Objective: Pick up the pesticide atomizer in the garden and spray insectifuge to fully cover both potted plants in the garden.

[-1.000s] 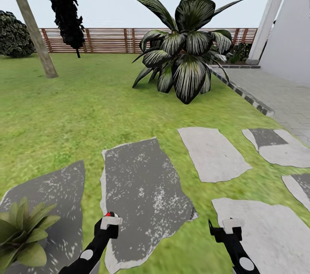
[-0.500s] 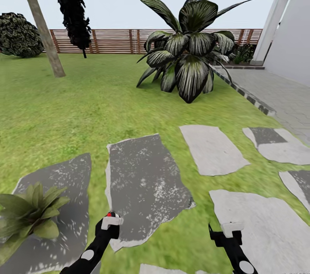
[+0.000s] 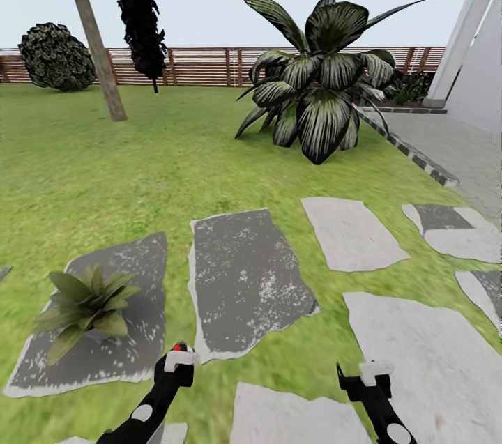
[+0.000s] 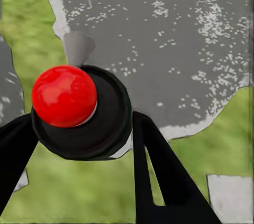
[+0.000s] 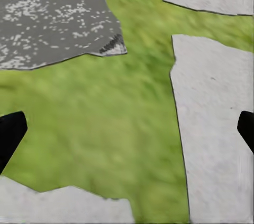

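Left wrist view is showing the pesticide atomizer (image 4: 79, 110) pinched between the two dark fingers (image 4: 159, 171) of the left gripper (image 4: 84, 145), red top facing the camera, body upright over a grey stepping slab (image 4: 169, 39). Likely reason: nozzle kept clear and ready to aim while the base is repositioning. In the head view the left gripper (image 3: 178, 360) is riding low with a red dot of the atomizer (image 3: 178, 346) just above it.

One potted plant (image 3: 87, 301) is sitting on a slab (image 3: 139, 353) ahead and to the left of the left gripper, near but apart. Judgement: pickup done, spraying not yet started; the second potted plant I cannot locate.

The right gripper (image 3: 366, 378) is hanging low over the lawn (image 3: 139, 172); in the right wrist view its fingertips (image 5: 10, 134) are standing wide apart with nothing between them.

Versus the earlier head frames: the whole scene is shifting rightward and up, so the camera is turning left. The potted plant is now fully in frame instead of cut at the edge; the big striped plant (image 3: 321, 88) and fence (image 3: 209, 66) are sliding right. Both grippers are keeping the same spots in frame.
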You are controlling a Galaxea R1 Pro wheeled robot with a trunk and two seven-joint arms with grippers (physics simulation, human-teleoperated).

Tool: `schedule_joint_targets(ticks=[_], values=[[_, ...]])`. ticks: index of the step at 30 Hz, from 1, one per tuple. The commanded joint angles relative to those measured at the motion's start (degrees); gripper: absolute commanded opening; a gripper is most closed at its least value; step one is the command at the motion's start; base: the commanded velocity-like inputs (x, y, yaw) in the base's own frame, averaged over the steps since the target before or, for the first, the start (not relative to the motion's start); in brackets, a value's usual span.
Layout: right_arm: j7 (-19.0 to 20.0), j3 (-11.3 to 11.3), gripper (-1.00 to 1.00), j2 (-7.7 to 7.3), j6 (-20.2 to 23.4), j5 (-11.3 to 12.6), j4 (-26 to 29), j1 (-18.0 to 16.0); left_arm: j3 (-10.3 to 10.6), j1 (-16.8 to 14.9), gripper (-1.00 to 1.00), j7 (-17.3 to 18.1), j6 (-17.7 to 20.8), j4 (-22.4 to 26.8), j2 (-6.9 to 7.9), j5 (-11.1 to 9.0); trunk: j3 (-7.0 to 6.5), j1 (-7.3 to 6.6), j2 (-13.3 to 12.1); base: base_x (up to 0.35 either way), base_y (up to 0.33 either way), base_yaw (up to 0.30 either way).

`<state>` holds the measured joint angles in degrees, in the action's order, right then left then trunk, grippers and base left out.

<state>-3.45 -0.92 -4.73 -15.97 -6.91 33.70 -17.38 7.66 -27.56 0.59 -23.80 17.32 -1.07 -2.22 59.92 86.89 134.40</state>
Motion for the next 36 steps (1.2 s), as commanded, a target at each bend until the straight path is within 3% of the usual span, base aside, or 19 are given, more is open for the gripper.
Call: schedule_joint_targets(ticks=[1, 8, 36], values=[[-0.3, -0.1, 1.0, 0.06, -0.1, -0.6, -0.1, 0.0, 0.2, 0.0, -1.0, 0.1, -0.2, -0.1, 0.01, -0.2, 0.04, -0.05, 0.0, -0.333, 0.0, 0.0], [-0.3, -0.1, 1.0, 0.07, -0.1, -0.6, -0.1, 0.0, 0.2, 0.0, -1.0, 0.1, -0.2, -0.1, -0.06, -0.2, 0.04, -0.05, 0.0, -0.074, 0.0, 0.069], [-0.3, 0.0, 1.0, 0.07, -0.1, -0.6, -0.2, 0.0, 0.2, 0.0, -1.0, 0.1, -0.2, 0.0, -0.07, -0.2, 0.04, -0.05, 0.0, 0.0, 0.0, 0.274]])
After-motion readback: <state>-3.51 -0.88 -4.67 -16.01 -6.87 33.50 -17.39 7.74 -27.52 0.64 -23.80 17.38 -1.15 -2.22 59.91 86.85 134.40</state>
